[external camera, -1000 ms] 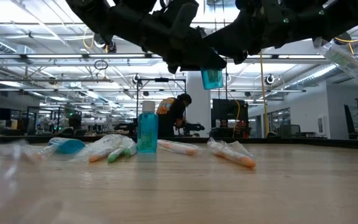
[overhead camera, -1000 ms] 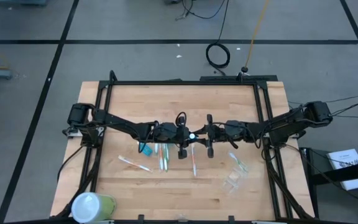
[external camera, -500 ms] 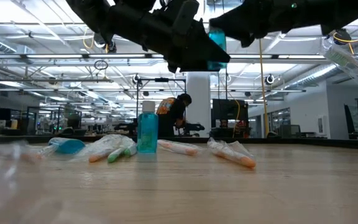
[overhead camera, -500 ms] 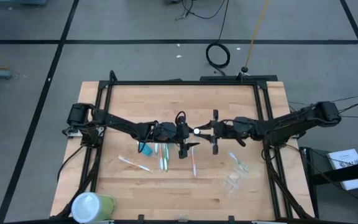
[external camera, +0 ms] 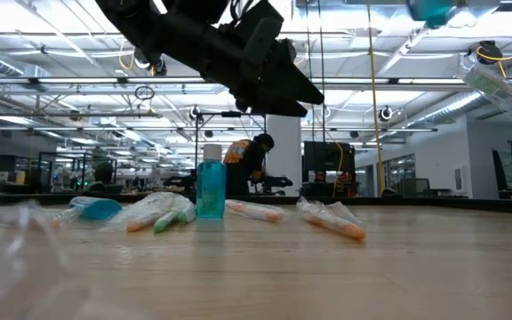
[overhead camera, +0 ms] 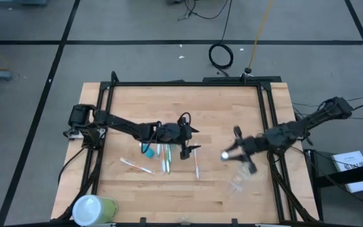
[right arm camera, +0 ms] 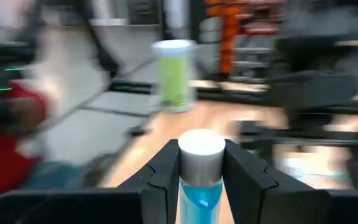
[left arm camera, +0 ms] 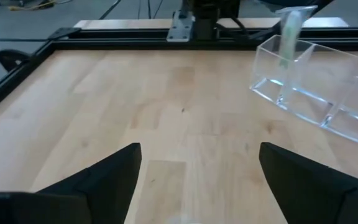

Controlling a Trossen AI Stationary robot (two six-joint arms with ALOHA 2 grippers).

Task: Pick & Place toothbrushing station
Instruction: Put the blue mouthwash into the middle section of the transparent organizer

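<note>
The right gripper (right arm camera: 201, 177) is clamped on a small tube (right arm camera: 201, 174) of blue liquid with a white cap, one finger (right arm camera: 160, 180) on each side of its neck. In the high view this gripper (overhead camera: 241, 153) hangs above the table (overhead camera: 219, 101) just beside the clear holder (overhead camera: 239, 180), on the holder's far side, with the arm stretched in high from the table's right edge. The holder has one pale green toothbrush (left arm camera: 288, 31) standing in it.

The left gripper (overhead camera: 188, 140) stands wide open and holds nothing; its two fingers (left arm camera: 104, 177) are spread apart above bare wood, pointing toward the holder (left arm camera: 309, 84). Its arm reaches in from the table's left edge, well away from the holder.

On the near side of the left gripper and its arm lie the loose things: an orange toothbrush (overhead camera: 196, 165), green ones (overhead camera: 166, 161), a white one (overhead camera: 136, 166), and a teal bottle (external camera: 210, 182) standing upright among them. A yellow-green container (overhead camera: 93, 208) with a white top sits at the table's near left corner.
</note>
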